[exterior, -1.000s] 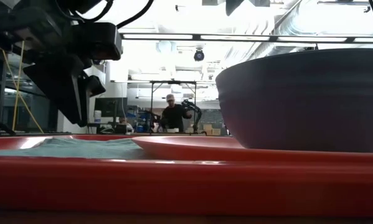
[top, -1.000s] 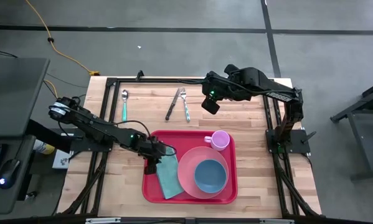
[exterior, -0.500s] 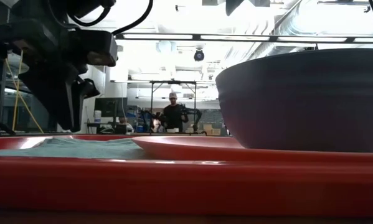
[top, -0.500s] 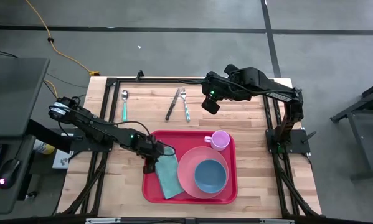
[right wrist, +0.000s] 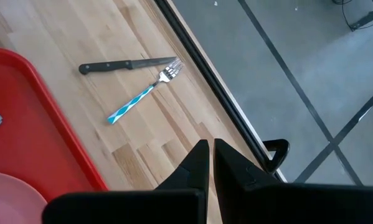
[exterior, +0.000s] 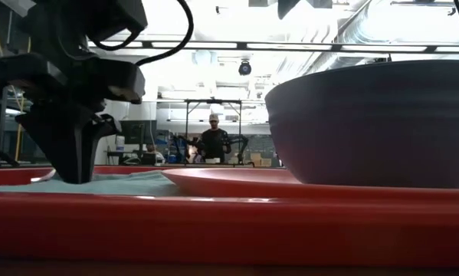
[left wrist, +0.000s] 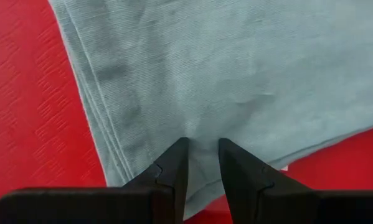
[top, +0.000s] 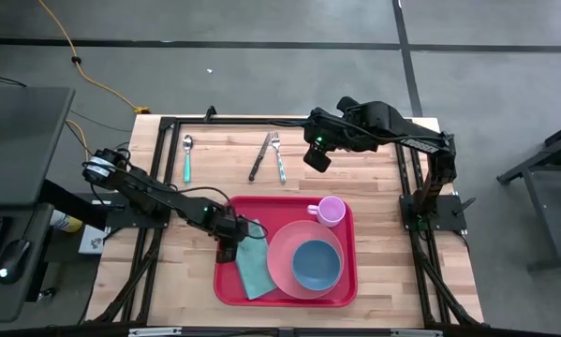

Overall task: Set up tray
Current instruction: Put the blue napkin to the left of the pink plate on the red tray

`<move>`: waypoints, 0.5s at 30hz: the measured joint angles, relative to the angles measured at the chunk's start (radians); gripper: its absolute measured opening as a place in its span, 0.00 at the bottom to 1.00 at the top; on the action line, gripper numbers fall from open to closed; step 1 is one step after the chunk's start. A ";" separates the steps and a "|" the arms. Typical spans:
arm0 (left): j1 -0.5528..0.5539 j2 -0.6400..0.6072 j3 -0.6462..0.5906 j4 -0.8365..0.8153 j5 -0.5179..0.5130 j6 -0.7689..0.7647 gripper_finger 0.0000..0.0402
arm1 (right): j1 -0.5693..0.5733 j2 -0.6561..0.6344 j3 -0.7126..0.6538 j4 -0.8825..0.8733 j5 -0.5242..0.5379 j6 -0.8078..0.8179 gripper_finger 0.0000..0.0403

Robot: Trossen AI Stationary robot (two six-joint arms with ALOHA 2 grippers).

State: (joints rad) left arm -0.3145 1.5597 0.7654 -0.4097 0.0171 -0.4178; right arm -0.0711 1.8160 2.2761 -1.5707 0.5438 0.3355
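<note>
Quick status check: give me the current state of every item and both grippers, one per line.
tray: flat on the table, loaded
napkin: folded, flat in the tray
plate: in the tray, bowl on it
bowl: upright, empty
cup: upright in the tray
spoon, knife, fork: on the table
left gripper: part open, down at the napkin
right gripper: shut, empty, raised

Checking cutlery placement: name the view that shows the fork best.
The right wrist view: the fork lies whole beside the knife, teal handle clear. The high view shows it small. The low and left wrist views miss it.
</note>
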 joint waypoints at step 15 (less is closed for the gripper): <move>0.001 0.003 0.001 -0.072 -0.007 0.292 0.31 | 0.000 0.000 0.000 0.000 -0.002 -0.004 0.00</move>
State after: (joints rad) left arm -0.3134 1.5623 0.7666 -0.4814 0.0099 -0.1261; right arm -0.0713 1.8160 2.2761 -1.5711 0.5415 0.3317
